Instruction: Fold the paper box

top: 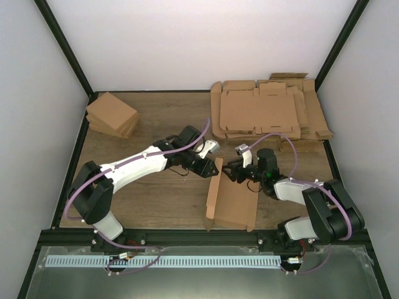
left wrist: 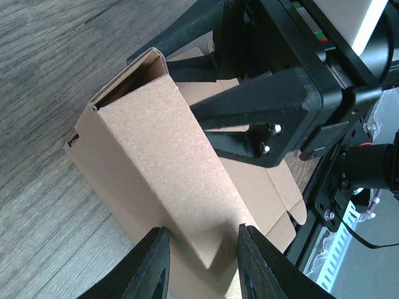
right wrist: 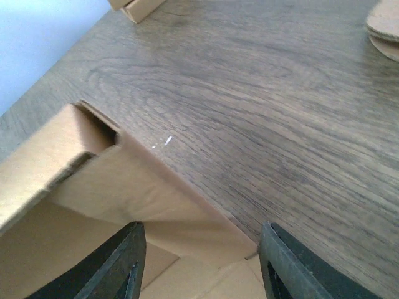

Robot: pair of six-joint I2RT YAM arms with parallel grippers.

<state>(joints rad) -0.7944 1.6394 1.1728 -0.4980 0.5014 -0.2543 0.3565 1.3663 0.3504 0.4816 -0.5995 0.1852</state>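
Observation:
The paper box [top: 232,202] lies near the front middle of the table, its left side wall [top: 215,187] folded upright. In the left wrist view this doubled wall [left wrist: 162,149] runs away from the camera. My left gripper [left wrist: 202,261] [top: 209,165] is shut on its far end, one finger against each face. My right gripper [top: 235,171] hangs over the box's far edge, close to the left one. Seen from the right wrist, the right gripper [right wrist: 202,261] is open. Its fingers [right wrist: 121,265] straddle the raised wall [right wrist: 124,187] and the box floor without touching them.
A thick stack of flat tabbed cardboard sheets [top: 268,112] lies at the back right. A pile of small finished boxes [top: 112,115] stands at the back left. The right arm's black gripper body [left wrist: 280,112] looms just beyond the wall in the left wrist view.

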